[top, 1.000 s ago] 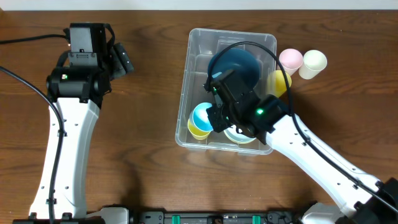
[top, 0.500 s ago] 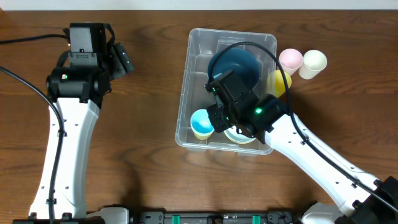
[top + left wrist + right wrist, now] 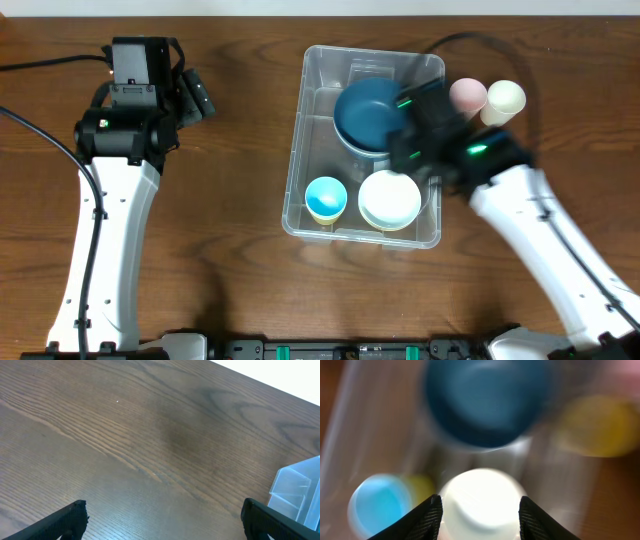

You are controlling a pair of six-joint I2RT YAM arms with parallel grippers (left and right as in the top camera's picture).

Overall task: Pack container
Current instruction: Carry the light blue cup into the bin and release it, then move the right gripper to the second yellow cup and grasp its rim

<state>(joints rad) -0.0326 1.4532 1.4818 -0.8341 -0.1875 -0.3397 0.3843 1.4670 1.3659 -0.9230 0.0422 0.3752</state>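
1. Overall, a wooden table (image 3: pixel 240 200) carries everything.
2. The left arm (image 3: pixel 100 250) lies along the table's left side. The left gripper (image 3: pixel 165 527) hovers over bare wood, its fingers spread wide and empty.
3. The right arm (image 3: pixel 540 240), blurred, reaches in from the right. The right gripper (image 3: pixel 480 516) hangs over the container's right side, its fingers apart and gripping nothing.
4. The container (image 3: pixel 300 140), a clear bin, sits mid-table, toward the far edge.
5. A dark blue bowl (image 3: pixel 362 112) fills its far half.
6. A white bowl (image 3: pixel 390 200) sits in its near right corner.
7. A light blue cup (image 3: pixel 326 198) stands just beside that bowl.
8. 3 cups, a pink cup (image 3: pixel 467 93), a cream cup (image 3: pixel 506 97) and a yellow cup, stand outside the container.
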